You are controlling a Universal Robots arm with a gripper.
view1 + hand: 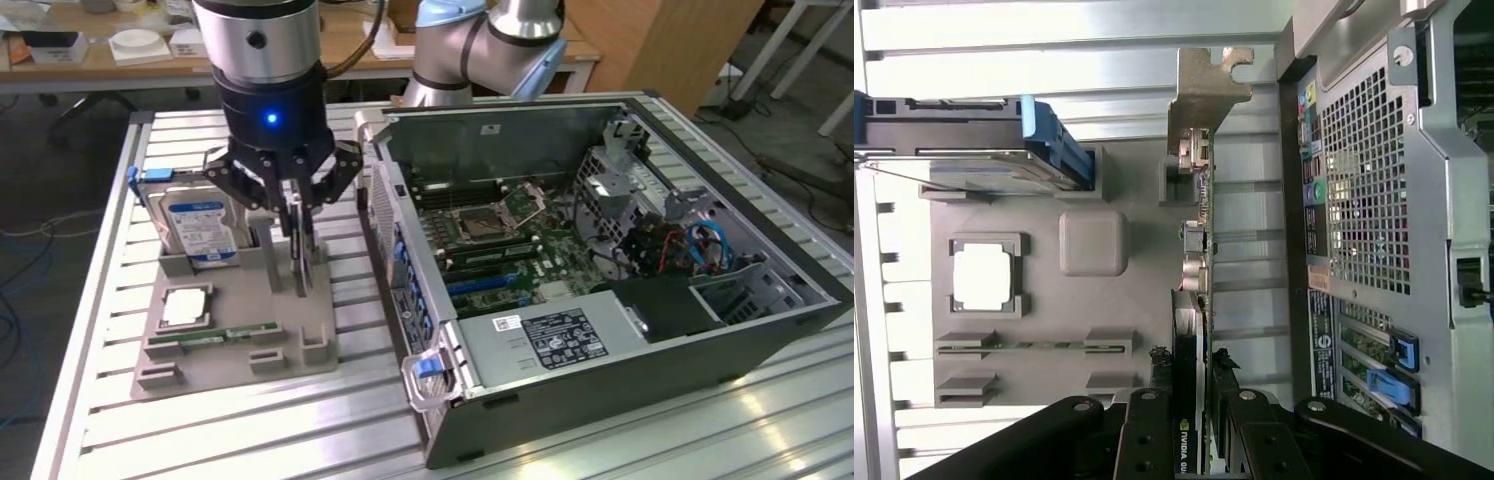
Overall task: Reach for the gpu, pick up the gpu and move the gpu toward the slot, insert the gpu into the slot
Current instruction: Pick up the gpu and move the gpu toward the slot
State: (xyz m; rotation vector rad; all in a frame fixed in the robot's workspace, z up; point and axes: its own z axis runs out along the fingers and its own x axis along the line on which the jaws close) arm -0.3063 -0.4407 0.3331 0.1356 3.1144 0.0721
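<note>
gripper [296, 238] nearly closed, clamped on both faces of the gpu [303, 268] | gpu upright, held above grey fixture tray [227, 350] on worktop [200, 435], near hard drive [198, 222] | slot [483, 283] in open case [601, 345], well apart on the exterior view's right

1. The room is bright and evenly lit, and shadows stay soft; the table [747, 420] slats shine in pale streaks.
2. The computer case [601, 410] is dim inside.
3. A blue lamp [272, 119] glows on the arm [267, 40].
4. From the wrist, the slats blaze white and the processor [982, 278] on the gray holder [1144, 260] is washed out.
</note>
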